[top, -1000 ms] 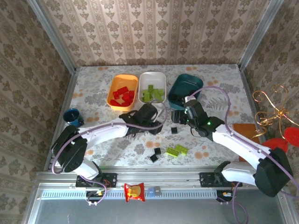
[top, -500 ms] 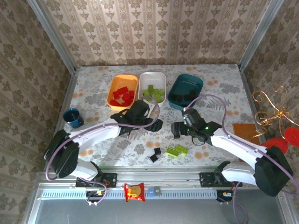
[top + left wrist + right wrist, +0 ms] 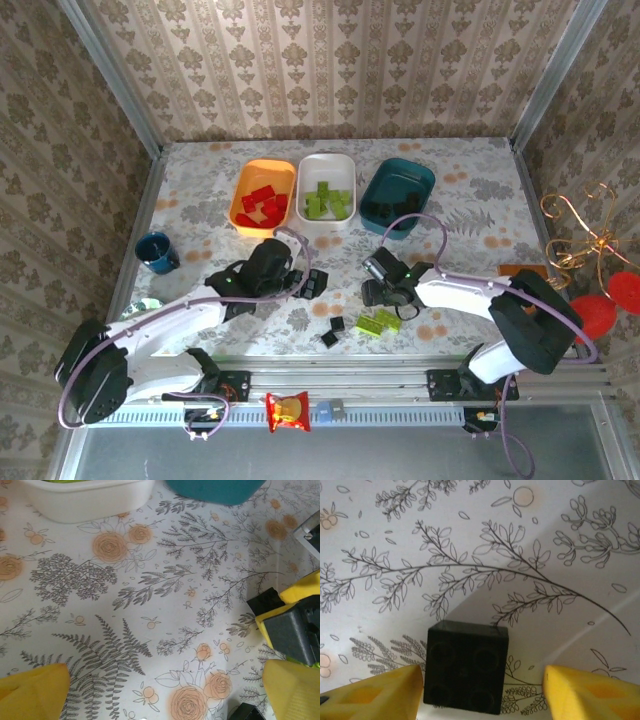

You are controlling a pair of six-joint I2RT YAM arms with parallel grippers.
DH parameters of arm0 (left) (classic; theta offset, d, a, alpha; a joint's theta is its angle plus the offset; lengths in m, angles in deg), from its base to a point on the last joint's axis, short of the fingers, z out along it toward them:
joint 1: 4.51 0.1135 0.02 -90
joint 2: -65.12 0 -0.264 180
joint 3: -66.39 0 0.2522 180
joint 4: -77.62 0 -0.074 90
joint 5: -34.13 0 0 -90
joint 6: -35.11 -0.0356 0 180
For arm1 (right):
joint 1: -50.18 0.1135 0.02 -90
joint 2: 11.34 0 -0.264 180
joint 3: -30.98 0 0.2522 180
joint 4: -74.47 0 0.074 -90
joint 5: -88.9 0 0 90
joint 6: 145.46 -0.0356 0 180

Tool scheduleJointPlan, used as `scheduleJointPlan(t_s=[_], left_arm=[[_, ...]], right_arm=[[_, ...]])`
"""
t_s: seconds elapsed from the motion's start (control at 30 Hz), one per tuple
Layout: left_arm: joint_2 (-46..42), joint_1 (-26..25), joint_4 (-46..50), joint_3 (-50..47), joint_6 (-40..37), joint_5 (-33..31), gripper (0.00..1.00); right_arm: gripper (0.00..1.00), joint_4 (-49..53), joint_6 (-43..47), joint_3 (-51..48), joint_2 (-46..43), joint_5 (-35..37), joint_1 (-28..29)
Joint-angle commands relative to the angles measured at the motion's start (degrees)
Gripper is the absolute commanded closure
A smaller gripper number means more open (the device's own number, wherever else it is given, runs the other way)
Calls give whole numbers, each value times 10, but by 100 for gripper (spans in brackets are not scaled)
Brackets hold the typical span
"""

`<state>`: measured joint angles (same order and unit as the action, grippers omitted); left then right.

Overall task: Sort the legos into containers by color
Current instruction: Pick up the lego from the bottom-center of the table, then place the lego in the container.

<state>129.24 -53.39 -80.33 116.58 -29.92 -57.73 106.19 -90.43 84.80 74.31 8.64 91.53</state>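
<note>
Three trays stand at the back in the top view: orange tray (image 3: 268, 172) with red bricks (image 3: 262, 205), white tray (image 3: 327, 168) with green bricks (image 3: 328, 200), and teal tray (image 3: 400, 185). Loose bricks (image 3: 378, 322) lie near the left gripper (image 3: 315, 283) and right gripper (image 3: 378, 292).

Left wrist view: its fingers (image 3: 32, 692) spread wide, holding nothing.

Right wrist view: a black brick (image 3: 466, 666) lies on the table (image 3: 395, 540) between the parted fingers (image 3: 590, 695), not squeezed.

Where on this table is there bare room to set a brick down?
Bare cloth lies right of the teal tray, and between the blue cup and the orange tray. The front centre is crowded: black legos and green legos lie beside both arms' jaws.
</note>
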Motion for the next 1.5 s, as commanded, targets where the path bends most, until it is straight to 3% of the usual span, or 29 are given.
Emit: scheduleJointPlan(t_s=[0.0,0.13,0.27,0.47,0.6,0.77,0.87,0.93,1.2,1.33,1.47], left_arm=[[-30,10,-11,-23,21,-26,0],[-57,18,-9,-42,24,-23,0],[-72,25,-6,-53,29,-13,0],[-93,31,-7,-62,31,15,0],[-105,31,9,-60,24,33,0],[-107,29,43,-51,20,50,0],[-106,26,55,-50,21,63,0],[-98,19,62,-45,21,74,1],[-2,-55,73,-5,-12,99,3],[73,-76,71,32,-34,125,12],[131,-100,64,71,-50,151,13]], right_arm=[[41,-32,-4,22,35,9,5],[57,-26,7,36,25,12,3],[65,-9,35,70,-7,13,-13],[68,-1,68,139,-39,-6,-104],[68,-2,76,205,11,-14,-165],[62,19,81,313,118,-11,-203],[33,46,84,379,168,-10,-213],[26,52,85,399,174,-13,-212],[23,19,75,302,94,-32,-183],[23,0,61,227,52,-37,-174],[23,-17,47,166,12,-39,-173]])
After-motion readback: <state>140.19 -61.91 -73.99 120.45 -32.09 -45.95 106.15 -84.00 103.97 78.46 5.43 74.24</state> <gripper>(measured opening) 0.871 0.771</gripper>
